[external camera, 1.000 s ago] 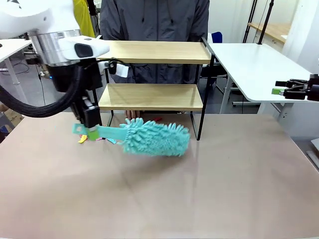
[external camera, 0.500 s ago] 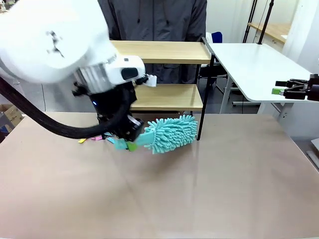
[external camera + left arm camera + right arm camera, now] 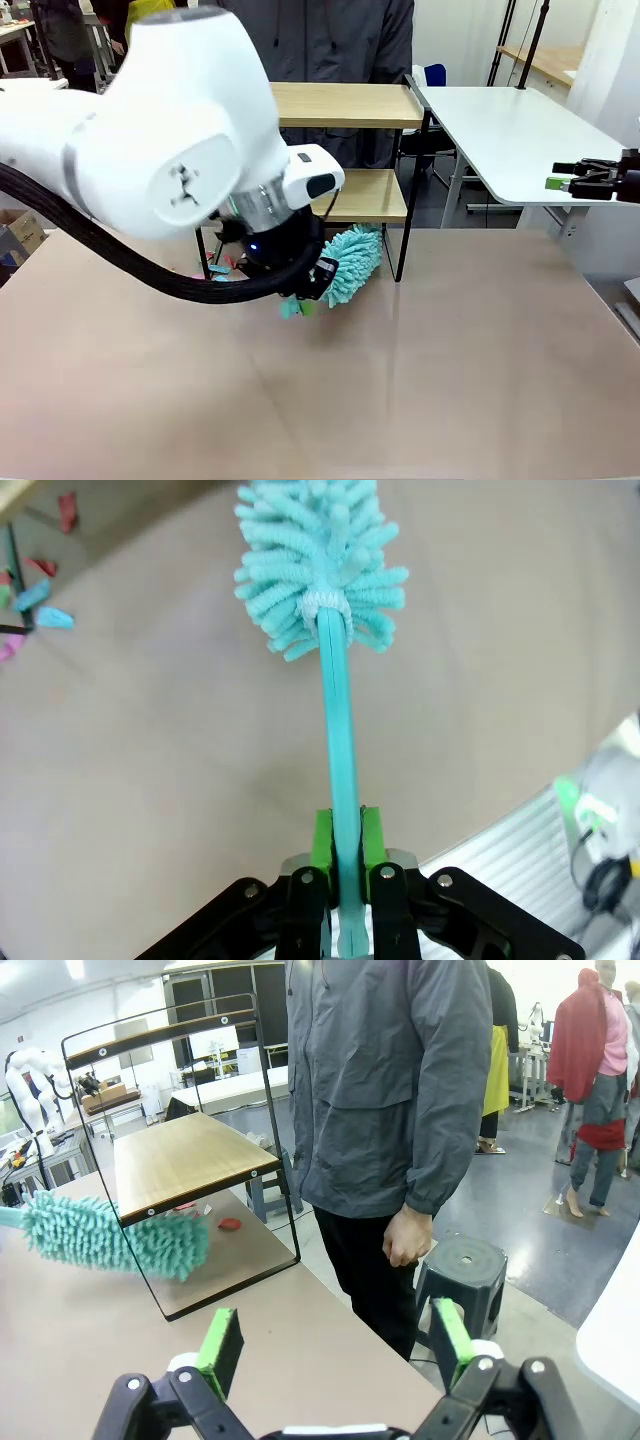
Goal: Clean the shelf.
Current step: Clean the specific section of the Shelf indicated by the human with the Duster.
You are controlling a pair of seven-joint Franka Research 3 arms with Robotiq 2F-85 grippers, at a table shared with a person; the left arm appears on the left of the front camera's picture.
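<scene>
The shelf (image 3: 345, 105) stands at the table's far edge, two light wooden boards in a thin black frame. It also appears in the right wrist view, the shelf (image 3: 190, 1155) with the duster's head beneath its lower board. My left gripper (image 3: 312, 285) is shut on the handle of a teal fluffy duster (image 3: 352, 262), whose head points in under the lower board on the right. In the left wrist view, the green pads (image 3: 322, 842) clamp the thin handle and the duster (image 3: 320, 560) reaches out over the table. My right gripper (image 3: 575, 180) hovers open at the far right, nothing between its jaws (image 3: 335, 1345).
A person in a grey jacket (image 3: 400, 1090) stands behind the shelf. Small coloured scraps (image 3: 40, 590) lie on the table under the shelf, among them a red one (image 3: 230, 1224). A white side table (image 3: 510, 130) sits at the right, a black stool (image 3: 460, 1260) behind.
My left arm has swung right and toward the shelf. The duster has turned from lying sideways before the shelf to pointing in under the lower board. The right gripper has stayed put.
</scene>
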